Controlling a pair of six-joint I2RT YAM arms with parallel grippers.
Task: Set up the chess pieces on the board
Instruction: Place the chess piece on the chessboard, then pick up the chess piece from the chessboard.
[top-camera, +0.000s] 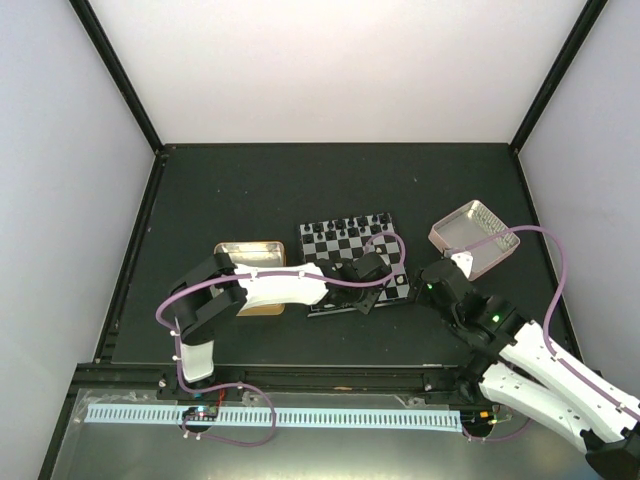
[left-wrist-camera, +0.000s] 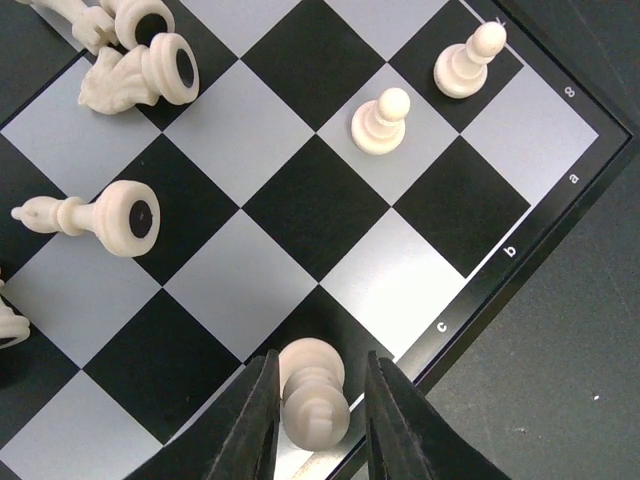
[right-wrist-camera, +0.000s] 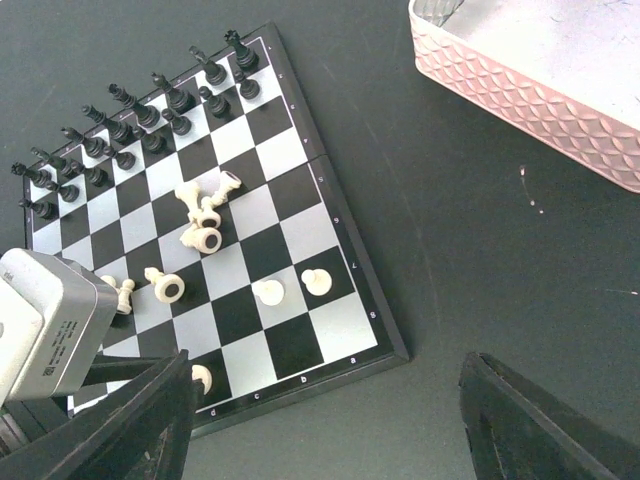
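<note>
**Cream piece between left claw's fingers**

Left claw (left-wrist-camera: 320, 365) slightly apart, straddling an upright cream piece (left-wrist-camera: 315, 410) at the board's (right-wrist-camera: 293, 345) near edge; right claw (right-wrist-camera: 330, 430) wide apart over the table (right-wrist-camera: 450, 250) alongside; farther in, toppled cream pieces (right-wrist-camera: 200, 225); black pieces (right-wrist-camera: 130, 130) ranked farthest.

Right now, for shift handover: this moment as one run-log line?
left gripper: straddling cream piece at board edge | right gripper: open, beside board | black pieces: in rows
</note>
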